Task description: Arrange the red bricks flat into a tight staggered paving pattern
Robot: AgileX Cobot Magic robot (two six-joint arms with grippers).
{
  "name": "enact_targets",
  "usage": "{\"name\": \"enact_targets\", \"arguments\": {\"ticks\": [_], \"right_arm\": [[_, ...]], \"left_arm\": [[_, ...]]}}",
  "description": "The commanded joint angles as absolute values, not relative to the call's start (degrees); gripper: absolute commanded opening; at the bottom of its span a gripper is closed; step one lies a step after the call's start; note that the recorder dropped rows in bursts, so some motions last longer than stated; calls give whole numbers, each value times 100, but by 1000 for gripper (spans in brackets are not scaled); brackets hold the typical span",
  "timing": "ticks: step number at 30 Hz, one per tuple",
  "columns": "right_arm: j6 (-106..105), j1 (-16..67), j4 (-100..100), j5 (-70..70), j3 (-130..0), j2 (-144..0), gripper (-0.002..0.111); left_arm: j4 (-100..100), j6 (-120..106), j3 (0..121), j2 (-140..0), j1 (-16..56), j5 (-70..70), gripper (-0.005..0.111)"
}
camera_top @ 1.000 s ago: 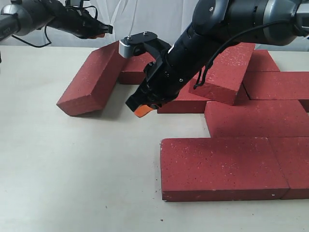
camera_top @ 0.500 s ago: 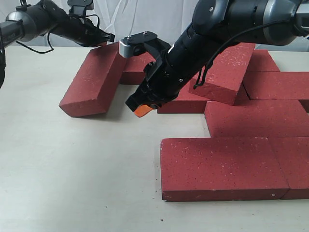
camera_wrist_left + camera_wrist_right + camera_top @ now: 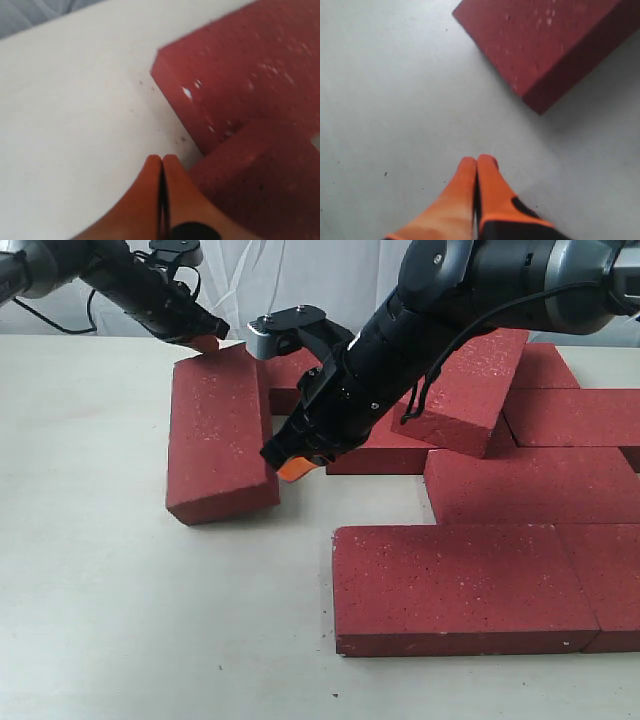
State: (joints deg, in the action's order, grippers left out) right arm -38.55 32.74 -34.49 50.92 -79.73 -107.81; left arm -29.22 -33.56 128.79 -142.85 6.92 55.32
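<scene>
Several red bricks lie on the pale table. One loose brick lies left of the group, lengthwise towards the camera. My left gripper is shut with nothing in it, at that brick's far corner; in the left wrist view its tips sit beside the brick's edge. My right gripper is shut and empty, hovering just right of the loose brick's near end. Its tips are over bare table, with the brick's corner ahead. Flat bricks form rows on the right.
One brick leans tilted on the back rows under my right arm. Another brick lies behind the loose one. Bare table stretches across the left and front.
The loose brick has swung from a diagonal lie to pointing at the camera, its near end moving right. My left gripper shifted down to its far corner. The right arm stayed still.
</scene>
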Motion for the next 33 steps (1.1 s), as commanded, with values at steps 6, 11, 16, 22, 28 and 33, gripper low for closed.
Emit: {"name": "enact_targets", "arguments": {"ticks": [6, 11, 16, 22, 28, 33], "right_arm": [[-3930, 3278, -3377, 5310, -7958, -10779, -1], [-4920, 3438, -3769, 6099, -7958, -10783, -1], [-5101, 4007, -3718, 6108, -7969, -10985, -1], [-4626, 4479, -3658, 5453, -7969, -11299, -1], [-3556, 4524, -2599, 5121, -7969, -11573, -1], [-3338, 4524, -2327, 4611, -7969, -11585, -1]], "left_arm": [[-2778, -3175, 12907, -13734, 481, 6996, 0], [-2491, -2869, 12574, -13267, 191, 6996, 0], [-2487, -2869, 12075, -13056, 0, 6996, 0], [-3116, -2852, 11545, -13185, 71, 5662, 0], [-4063, -3258, 11541, -13664, 319, 4964, 0], [-3894, -3349, 11541, -13897, 436, 4988, 0]]}}
